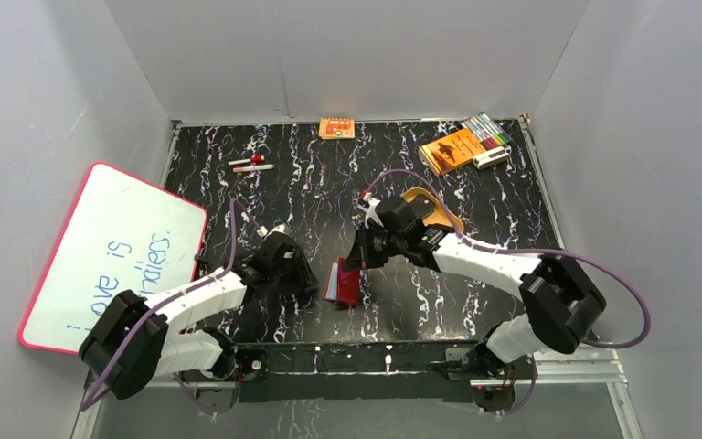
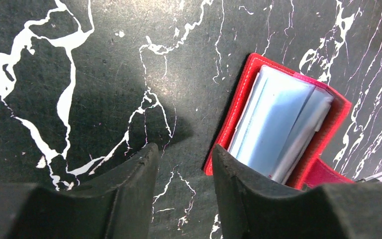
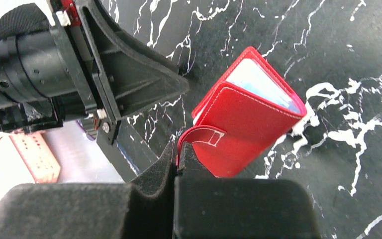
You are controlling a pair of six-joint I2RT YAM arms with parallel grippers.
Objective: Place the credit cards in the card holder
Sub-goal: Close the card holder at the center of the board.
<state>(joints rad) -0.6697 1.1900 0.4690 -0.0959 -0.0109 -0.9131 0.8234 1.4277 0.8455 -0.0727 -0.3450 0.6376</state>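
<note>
The card holder point(image 1: 344, 283) is a red folding wallet held up half open on the black marbled table, near the front centre. Its pale bluish sleeves point(image 2: 273, 127) show in the left wrist view. My right gripper point(image 1: 362, 266) is shut on its snap tab point(image 3: 202, 136), fingertips pinched together point(image 3: 176, 151). My left gripper point(image 1: 307, 279) is open and empty point(image 2: 181, 152), resting just left of the wallet, with its right finger point(image 2: 229, 167) at the wallet's near edge. No credit cards show in any view.
A tan oval tray point(image 1: 436, 209) sits partly under the right arm. An orange booklet point(image 1: 451, 149), a marker pack point(image 1: 489, 129) and a white item point(image 1: 492, 158) lie back right. A small orange box point(image 1: 336, 128) is back centre, two pens point(image 1: 250, 165) back left, a whiteboard point(image 1: 110, 251) left.
</note>
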